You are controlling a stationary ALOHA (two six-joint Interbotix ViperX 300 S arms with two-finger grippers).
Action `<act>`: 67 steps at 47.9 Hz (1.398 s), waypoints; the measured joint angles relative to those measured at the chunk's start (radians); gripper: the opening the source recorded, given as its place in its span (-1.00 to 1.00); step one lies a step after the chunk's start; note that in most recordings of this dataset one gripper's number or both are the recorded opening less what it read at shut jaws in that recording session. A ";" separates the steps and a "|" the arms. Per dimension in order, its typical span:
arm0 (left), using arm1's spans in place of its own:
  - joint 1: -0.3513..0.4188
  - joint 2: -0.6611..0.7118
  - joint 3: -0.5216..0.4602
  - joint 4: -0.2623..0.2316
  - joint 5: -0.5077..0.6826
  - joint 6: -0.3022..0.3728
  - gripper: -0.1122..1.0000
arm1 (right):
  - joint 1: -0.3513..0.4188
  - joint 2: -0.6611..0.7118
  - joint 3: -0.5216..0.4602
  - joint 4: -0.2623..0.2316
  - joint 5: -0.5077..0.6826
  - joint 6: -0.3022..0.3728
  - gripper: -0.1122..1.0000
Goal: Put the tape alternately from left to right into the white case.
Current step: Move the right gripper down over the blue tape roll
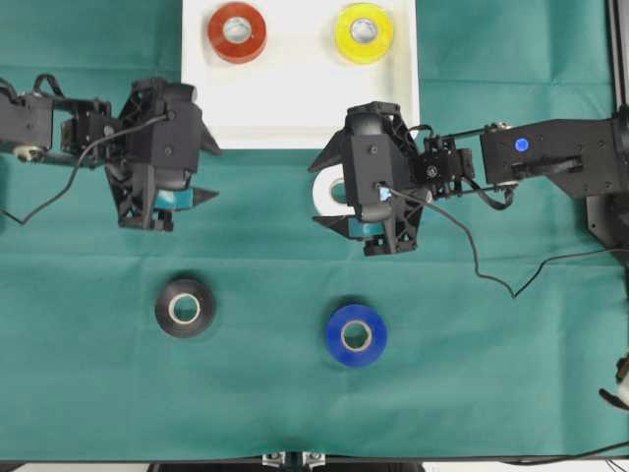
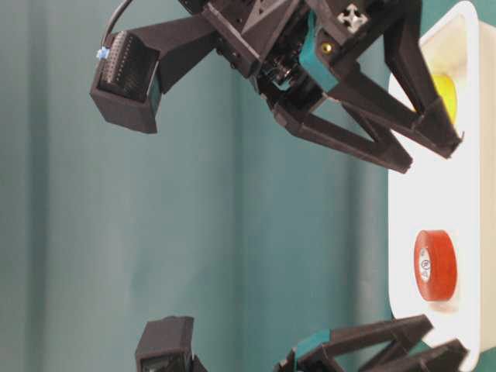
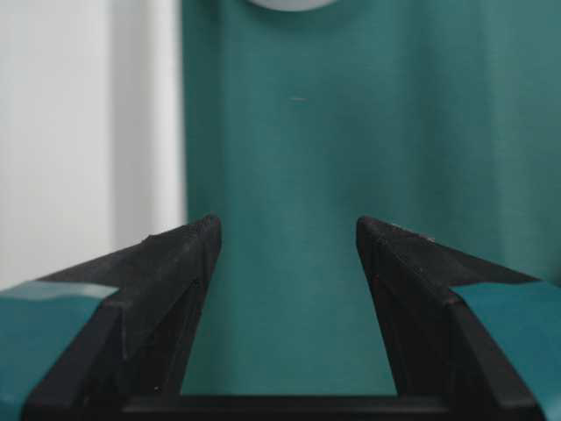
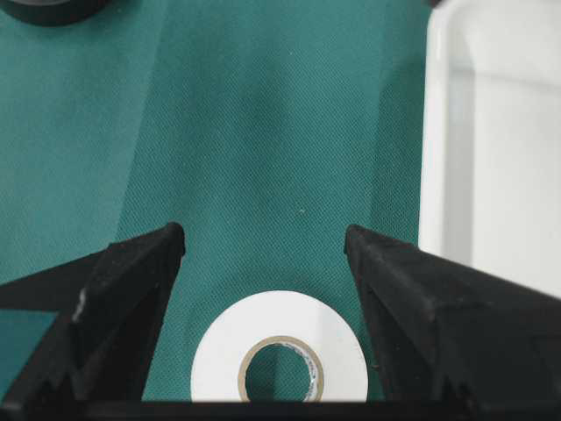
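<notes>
Green cloth covers the table (image 1: 511,393). Overhead: white case (image 1: 295,108) at the far edge holds red tape (image 1: 237,31) and yellow tape (image 1: 364,32); black tape (image 1: 185,307) and blue tape (image 1: 356,335) lie nearer than the case. Left end effector (image 1: 209,169) spread, empty. Right wrist view: right end effector (image 4: 263,246) spread over white tape (image 4: 279,358), beside the case.
</notes>
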 measured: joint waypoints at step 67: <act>-0.044 0.000 0.025 0.000 0.000 -0.081 0.96 | 0.002 0.000 0.000 0.000 0.000 0.003 0.63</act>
